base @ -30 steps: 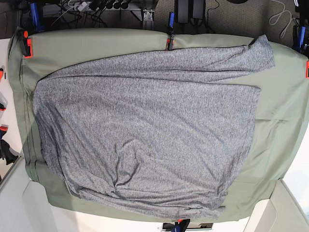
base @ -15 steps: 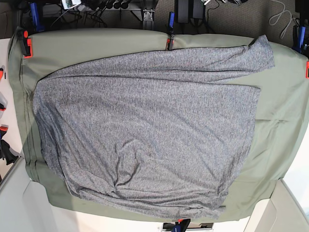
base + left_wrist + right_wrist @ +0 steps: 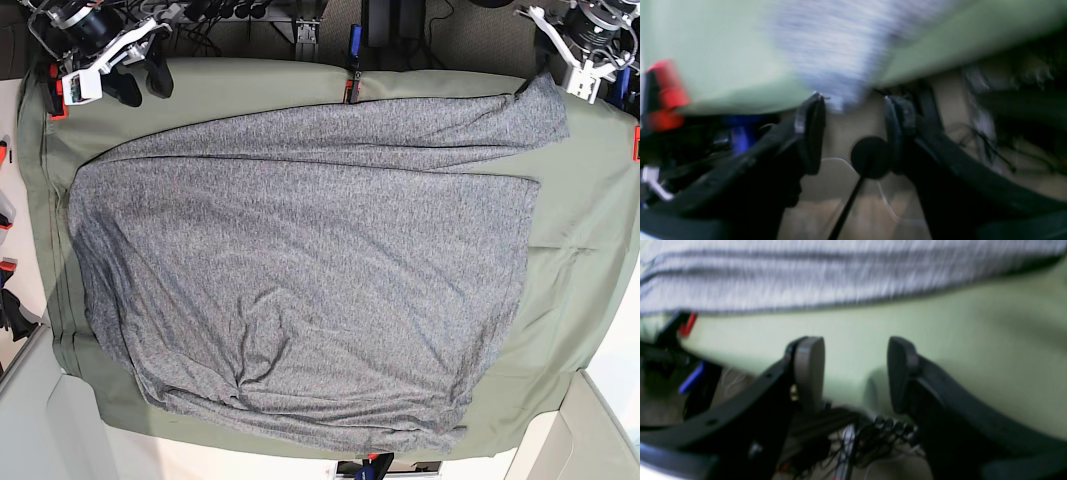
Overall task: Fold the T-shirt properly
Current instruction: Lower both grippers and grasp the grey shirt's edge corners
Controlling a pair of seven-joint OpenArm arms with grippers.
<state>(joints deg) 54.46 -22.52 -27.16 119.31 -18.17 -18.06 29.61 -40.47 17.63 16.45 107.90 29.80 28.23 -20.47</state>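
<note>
I see the grey T-shirt (image 3: 300,270) spread across most of the olive-green table cloth (image 3: 580,260) in the base view, filling the frame from the left side to right of centre. One sleeve (image 3: 535,110) reaches into the upper right of the frame, and a fold runs across the upper part of the shirt. The lower edge is bunched into small wrinkles near the bottom of the frame.

My right gripper (image 3: 140,82) sits in the upper left corner of the base view, over bare cloth just above the shirt's upper left edge. In the right wrist view the right gripper (image 3: 856,373) has its two fingers set well apart with only green cloth between them; the blurred grey knit (image 3: 840,273) crosses the top of that frame, clear of the fingers.

My left gripper (image 3: 585,75) is in the upper right corner of the base view, just beside the sleeve tip. In the left wrist view the left gripper (image 3: 853,133) also stands parted, holding nothing. The view is heavily blurred, and the grey sleeve end (image 3: 843,66) hangs just above the gap, near the fingertips. I cannot tell whether it touches them.

A red clamp (image 3: 663,95) shows at the left edge of that view.
</note>
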